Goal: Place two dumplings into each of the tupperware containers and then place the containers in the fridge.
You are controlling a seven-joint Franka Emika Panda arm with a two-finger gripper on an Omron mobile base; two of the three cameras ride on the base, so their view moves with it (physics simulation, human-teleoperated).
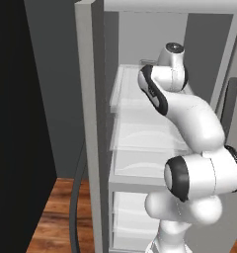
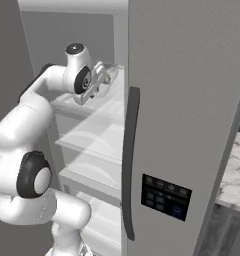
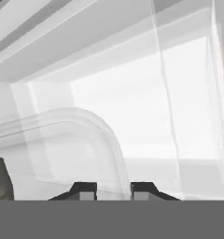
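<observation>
Oddly, nothing readable anywhere; pincer (image 3: 114, 189) is open by a tupperware container's (image 3: 72, 140) rim inside the fridge (image 2: 187, 100).

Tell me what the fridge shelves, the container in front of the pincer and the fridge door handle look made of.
Shelves: probably clear glass or plastic, pale and see-through. Container: likely translucent plastic, thin curved rim, shelf showing through. Handle: dark matte, plastic or coated metal; no shine to tell which.

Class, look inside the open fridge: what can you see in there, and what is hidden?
Inside the fridge: pale shelves, the open gripper beside a clear container, and one dumpling at its edge. The arm covers the container's other contents.
</observation>
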